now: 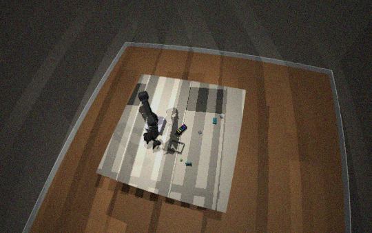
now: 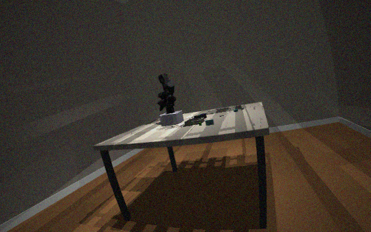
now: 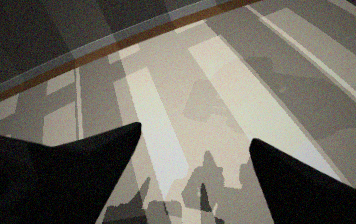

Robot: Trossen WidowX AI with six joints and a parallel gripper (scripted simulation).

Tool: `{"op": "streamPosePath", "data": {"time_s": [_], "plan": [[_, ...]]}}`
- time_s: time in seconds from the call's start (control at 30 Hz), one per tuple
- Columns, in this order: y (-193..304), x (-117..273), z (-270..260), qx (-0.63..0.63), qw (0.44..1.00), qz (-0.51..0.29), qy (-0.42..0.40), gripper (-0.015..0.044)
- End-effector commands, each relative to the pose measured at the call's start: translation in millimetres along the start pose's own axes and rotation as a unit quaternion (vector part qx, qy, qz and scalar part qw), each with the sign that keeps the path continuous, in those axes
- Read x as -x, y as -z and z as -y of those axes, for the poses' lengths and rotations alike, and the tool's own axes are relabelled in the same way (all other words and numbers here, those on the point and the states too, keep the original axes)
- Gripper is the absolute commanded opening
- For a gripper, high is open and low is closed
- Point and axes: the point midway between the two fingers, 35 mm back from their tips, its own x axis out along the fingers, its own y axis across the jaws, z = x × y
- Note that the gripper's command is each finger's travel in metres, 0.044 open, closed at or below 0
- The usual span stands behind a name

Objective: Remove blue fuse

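Observation:
The black fuse block (image 1: pixel 177 133) (image 2: pixel 200 117) lies on the table right of the arm's base, with a row of small coloured fuses in it. The blue fuse (image 1: pixel 183 127) appears to stand in the row near its upper right end, beside a purple one; they are too small to tell well. The tray (image 1: pixel 182 147) is a thin dark square rim just below the block in the top view. My gripper (image 1: pixel 151 146) (image 3: pixel 195 136) is open and empty, raised above the table to the left of the tray. The wrist view shows neither block nor tray.
Teal blocks (image 1: pixel 214 120) (image 1: pixel 188 163) lie at the right and below the tray. A small green piece (image 1: pixel 181 160) lies near the lower one, a small grey piece (image 1: pixel 200 132) right of the fuse block. The arm stands on a pale base (image 2: pixel 172 118).

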Motion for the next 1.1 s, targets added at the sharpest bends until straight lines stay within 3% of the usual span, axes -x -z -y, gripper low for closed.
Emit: {"op": "streamPosePath", "data": {"time_s": [0.0, 0.2, 0.4, 0.77, 1.07], "plan": [[2, 0, -2, 0.005, 1.000, -0.004, -0.002, 0.0374], [71, 26, -59, 0.173, 0.975, -0.118, -0.077, 0.0216], [160, 76, -91, 0.360, 0.893, -0.226, -0.145, 0.0072], [302, 188, -54, 0.640, 0.652, -0.351, -0.204, 0.0072], [304, 189, -52, 0.644, 0.648, -0.353, -0.204, 0.0072]]}}
